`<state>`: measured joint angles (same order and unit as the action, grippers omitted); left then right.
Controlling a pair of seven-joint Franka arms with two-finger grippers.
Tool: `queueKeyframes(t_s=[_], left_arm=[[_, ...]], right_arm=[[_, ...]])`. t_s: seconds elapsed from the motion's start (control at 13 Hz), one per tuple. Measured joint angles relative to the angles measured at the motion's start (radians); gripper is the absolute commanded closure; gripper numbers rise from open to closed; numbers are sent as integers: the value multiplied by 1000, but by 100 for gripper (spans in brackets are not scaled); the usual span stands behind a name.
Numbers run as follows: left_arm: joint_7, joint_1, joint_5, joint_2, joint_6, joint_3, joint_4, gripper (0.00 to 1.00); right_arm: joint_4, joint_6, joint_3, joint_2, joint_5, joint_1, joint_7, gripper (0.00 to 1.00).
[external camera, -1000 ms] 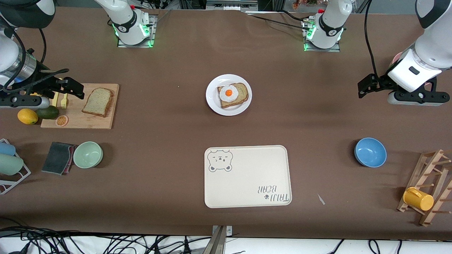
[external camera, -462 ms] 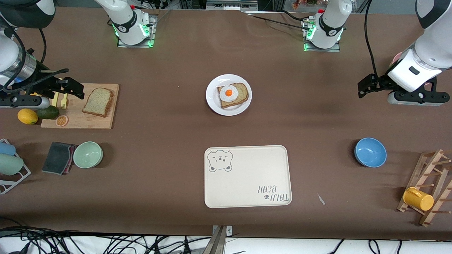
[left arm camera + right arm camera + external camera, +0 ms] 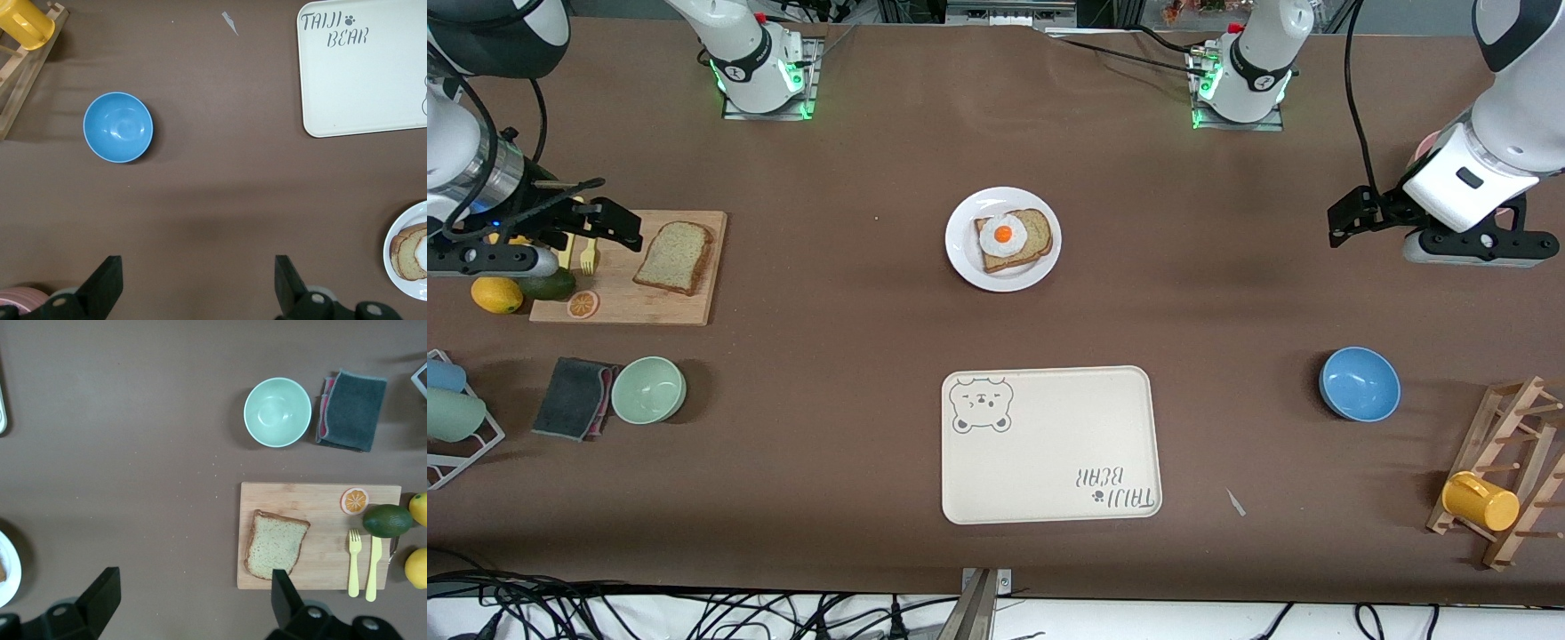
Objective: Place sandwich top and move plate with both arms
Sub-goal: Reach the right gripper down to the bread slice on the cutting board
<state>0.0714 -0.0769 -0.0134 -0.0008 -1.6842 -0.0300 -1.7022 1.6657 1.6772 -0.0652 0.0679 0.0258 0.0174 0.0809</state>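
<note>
The sandwich top (image 3: 675, 257) is a plain brown slice lying on a wooden cutting board (image 3: 627, 307) toward the right arm's end of the table. In the middle of the table stands the white plate (image 3: 960, 260), which holds a bread slice with a fried egg (image 3: 1014, 238). My right gripper (image 3: 489, 258) hangs open and empty over the board's outer end. In the right wrist view the right gripper (image 3: 193, 583) shows wide-open fingers beside the sandwich top (image 3: 275, 545). My left gripper (image 3: 1467, 252) waits open over the left arm's end of the table. In the left wrist view the left gripper (image 3: 198, 267) shows bare table between its fingers.
A cream bear tray (image 3: 1049, 444) lies nearer the camera than the plate. A green bowl (image 3: 648, 389) and dark cloth (image 3: 569, 397) lie near the board. A lemon (image 3: 496, 293), avocado (image 3: 547, 284) and fork (image 3: 588, 258) lie on or beside the board. A blue bowl (image 3: 1359, 383) and a rack with a yellow mug (image 3: 1480, 500) stand toward the left arm's end.
The right arm has barely moved. The left arm, the bread and the plate have not moved.
</note>
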Motion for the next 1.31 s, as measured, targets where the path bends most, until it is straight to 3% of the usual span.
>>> queueKeyframes(t_s=[0.54,0.85,1.08,1.31], left_arm=[[0,0,0,0,0,0,0,0],[0,0,0,0,0,-1,0,0],[0,0,0,1,0,-1,0,0],[0,0,0,1,8,-2,0,0]], right_arm=[[361,312,6,-28,1,0,8,1],[587,510,59,-24,20,-3,34,6],[632,537,75,34,34,-4,105,11],[634,544,93,106,87,-5,152,24]])
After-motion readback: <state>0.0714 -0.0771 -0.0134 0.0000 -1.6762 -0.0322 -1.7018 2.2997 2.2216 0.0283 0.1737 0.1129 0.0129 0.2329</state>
